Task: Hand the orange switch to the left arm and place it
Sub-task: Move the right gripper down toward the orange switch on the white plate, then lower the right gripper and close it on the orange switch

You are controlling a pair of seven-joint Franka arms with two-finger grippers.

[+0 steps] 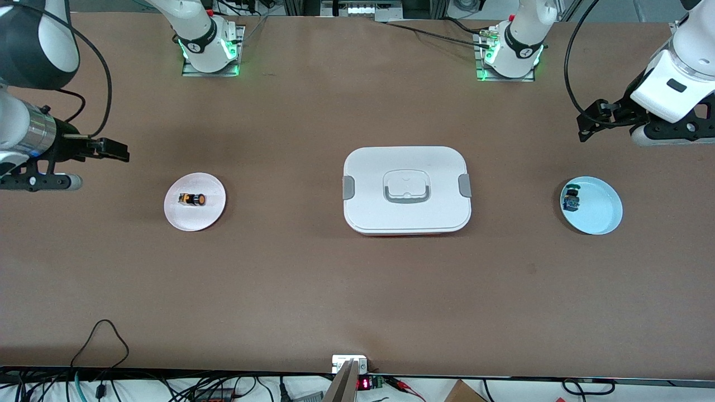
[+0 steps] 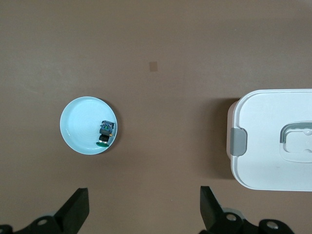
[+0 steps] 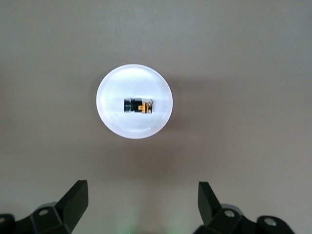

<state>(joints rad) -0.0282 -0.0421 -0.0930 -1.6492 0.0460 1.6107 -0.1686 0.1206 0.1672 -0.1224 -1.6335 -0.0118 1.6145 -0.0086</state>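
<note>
The orange switch (image 1: 192, 199) lies on its side on a small pale pink plate (image 1: 196, 219) toward the right arm's end of the table. It also shows in the right wrist view (image 3: 139, 106), on the plate (image 3: 134, 127). My right gripper (image 3: 142, 187) is open and empty. It hangs high over the table's edge beside that plate (image 1: 33, 180). The white box (image 1: 406, 190) stands shut at the table's middle. My left gripper (image 2: 144, 195) is open and empty, high over the left arm's end of the table (image 1: 670, 131). The box's end shows in the left wrist view (image 2: 273, 146).
A light blue plate (image 1: 602, 212) toward the left arm's end holds a small dark part with a blue and green top (image 1: 571, 198). Both show in the left wrist view: the plate (image 2: 78, 122) and the part (image 2: 105, 132). Bare brown table lies between the plates and the box.
</note>
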